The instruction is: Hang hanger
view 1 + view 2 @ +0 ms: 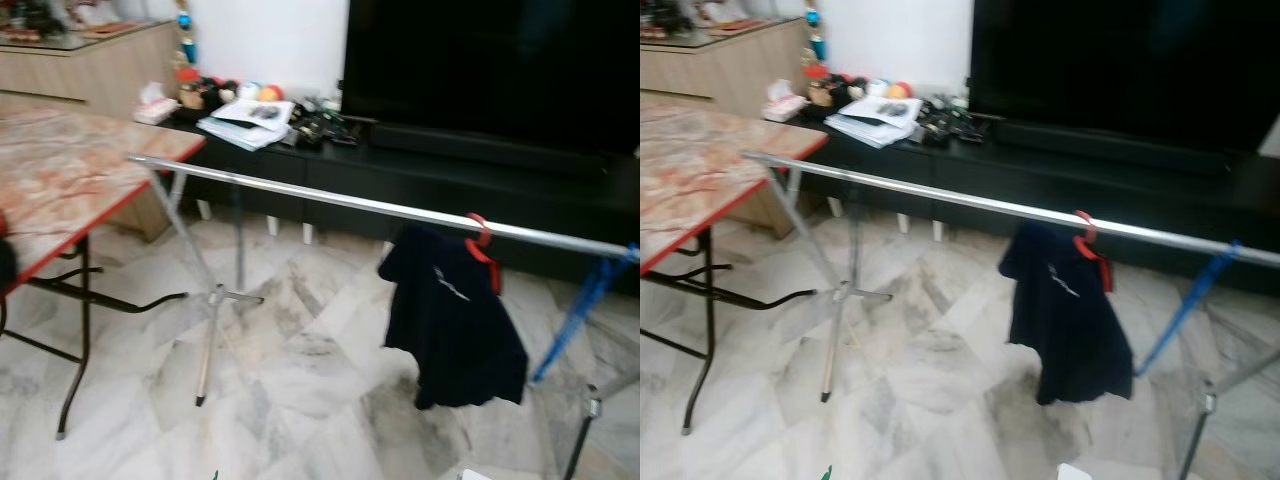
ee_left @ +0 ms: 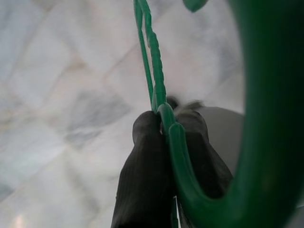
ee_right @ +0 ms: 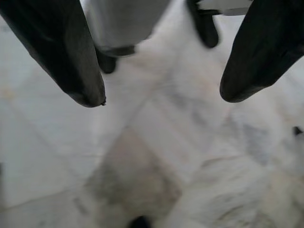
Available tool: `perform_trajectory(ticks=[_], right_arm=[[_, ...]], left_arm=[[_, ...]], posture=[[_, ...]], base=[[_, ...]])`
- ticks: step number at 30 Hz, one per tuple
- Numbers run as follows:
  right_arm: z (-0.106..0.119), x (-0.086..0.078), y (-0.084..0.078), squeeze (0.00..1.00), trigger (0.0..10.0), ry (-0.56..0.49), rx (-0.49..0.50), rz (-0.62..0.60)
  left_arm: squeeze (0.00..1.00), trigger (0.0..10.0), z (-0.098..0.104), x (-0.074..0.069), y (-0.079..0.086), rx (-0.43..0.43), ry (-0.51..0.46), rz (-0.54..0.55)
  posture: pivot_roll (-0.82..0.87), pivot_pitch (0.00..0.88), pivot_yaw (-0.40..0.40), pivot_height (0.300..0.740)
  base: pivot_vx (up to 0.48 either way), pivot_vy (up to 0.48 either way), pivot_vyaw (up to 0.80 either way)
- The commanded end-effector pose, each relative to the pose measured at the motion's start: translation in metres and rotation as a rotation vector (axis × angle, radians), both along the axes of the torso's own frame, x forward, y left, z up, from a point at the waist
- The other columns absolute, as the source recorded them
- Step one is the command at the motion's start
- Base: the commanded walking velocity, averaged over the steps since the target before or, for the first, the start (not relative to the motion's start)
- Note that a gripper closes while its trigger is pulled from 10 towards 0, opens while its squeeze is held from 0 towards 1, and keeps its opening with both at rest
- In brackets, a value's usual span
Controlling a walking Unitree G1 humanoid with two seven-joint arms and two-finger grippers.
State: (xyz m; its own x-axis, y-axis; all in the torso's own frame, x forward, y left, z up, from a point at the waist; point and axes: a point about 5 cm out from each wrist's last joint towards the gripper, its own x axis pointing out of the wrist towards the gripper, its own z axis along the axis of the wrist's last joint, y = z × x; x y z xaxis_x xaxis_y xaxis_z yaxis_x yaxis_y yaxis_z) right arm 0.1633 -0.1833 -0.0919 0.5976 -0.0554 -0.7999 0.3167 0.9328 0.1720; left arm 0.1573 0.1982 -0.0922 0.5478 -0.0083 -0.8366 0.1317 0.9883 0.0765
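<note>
Green hanger (image 2: 164, 111) is sitting clamped between the two black fingers (image 2: 142, 175) of the left gripper (image 2: 164, 126), its thin ribbed arm running away from the fingertips over the marble floor (image 2: 57, 109) and its thick hook curving back close past the wrist camera. The left gripper is squeezing the plastic tight on both sides. The right gripper (image 3: 161, 95) is hanging with its fingers (image 3: 71, 61) spread wide apart, nothing lying between them, and pale veined tiles are showing beyond the tips.

Ahead of both grippers, a silver rail (image 1: 330, 200) is stretching across the room on a folding stand (image 1: 215, 295). A red hanger (image 1: 482, 245) is hooked over that rail toward the right gripper's side, carrying a dark shirt (image 1: 450, 320) that is drooping beneath it; a blue hanger (image 1: 585, 305) is dangling further along. A marble-patterned table (image 1: 70, 170) with a red edge is standing off to the left gripper's side, and a low black cabinet (image 1: 450, 175) with a large dark screen (image 1: 490, 65) on it is lying beyond the rail.
</note>
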Motion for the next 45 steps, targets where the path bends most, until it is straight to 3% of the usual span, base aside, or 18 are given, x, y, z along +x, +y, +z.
perform_trajectory(ticks=[1,7,10,13,14,16,19,21,23,29,45], right_arm=[[0.0,0.002,0.002,0.0,10.0,-0.001,0.004,0.008],[0.0,-0.001,0.0,0.0,10.0,0.008,0.005,0.012],[0.0,-0.002,-0.007,0.0,10.0,0.014,-0.005,0.015],[0.0,-0.003,-0.009,0.0,10.0,0.016,-0.007,0.012],[-0.001,-0.004,-0.012,0.0,10.0,0.022,-0.017,0.018],[-0.001,-0.006,-0.015,0.0,10.0,0.029,-0.026,0.021],[-0.001,-0.008,-0.017,0.0,10.0,0.033,-0.029,0.019],[-0.001,-0.009,-0.018,0.0,10.0,0.036,-0.034,0.032],[-0.002,-0.009,-0.018,0.0,10.0,0.037,-0.036,0.039],[-0.001,-0.009,-0.019,0.0,10.0,0.034,-0.044,0.071],[-0.002,-0.009,-0.015,0.0,10.0,0.043,-0.063,0.114]], left_arm=[[0.0,10.0,-0.003,-0.008,0.004,0.022,0.036,-0.012],[0.0,10.0,0.001,-0.002,0.014,0.1,0.015,-0.001],[0.0,10.0,0.012,0.012,0.033,0.16,-0.07,0.052],[0.0,10.0,0.016,0.016,0.04,0.184,-0.1,0.063],[0.0,10.0,0.028,0.03,0.049,0.211,-0.21,0.078],[0.0,10.0,0.044,0.047,0.053,0.185,-0.348,0.055],[0.0,10.0,0.06,0.062,0.051,0.142,-0.473,0.016],[0.0,10.0,0.076,0.077,0.041,0.05,-0.582,-0.016],[0.0,10.0,0.081,0.081,0.032,0.0,-0.618,-0.048],[0.0,10.0,0.087,0.078,0.004,-0.094,-0.679,-0.209],[0.0,10.0,0.1,0.082,0.0,-0.187,-0.706,-0.192]], posture=[[0.02,0.011,0.036,0.74],[0.02,0.026,0.034,0.74],[0.03,0.034,0.032,0.74],[0.03,0.037,0.032,0.74],[0.04,0.04,0.032,0.74],[0.05,0.041,0.032,0.74],[0.05,0.043,0.031,0.74],[0.06,0.047,0.027,0.74],[0.06,0.047,0.027,0.74],[0.05,0.048,0.032,0.74],[0.05,0.049,0.03,0.74]], base=[[0.0,-0.307,0.0],[0.0,-0.051,0.0],[0.0,0.0,0.0],[0.0,0.0,0.0],[0.0,0.0,0.0],[0.0,0.0,0.0],[0.0,0.0,0.0],[0.0,0.0,0.0],[0.0,0.0,0.0],[0.0,0.0,0.0],[0.0,0.0,0.0]])
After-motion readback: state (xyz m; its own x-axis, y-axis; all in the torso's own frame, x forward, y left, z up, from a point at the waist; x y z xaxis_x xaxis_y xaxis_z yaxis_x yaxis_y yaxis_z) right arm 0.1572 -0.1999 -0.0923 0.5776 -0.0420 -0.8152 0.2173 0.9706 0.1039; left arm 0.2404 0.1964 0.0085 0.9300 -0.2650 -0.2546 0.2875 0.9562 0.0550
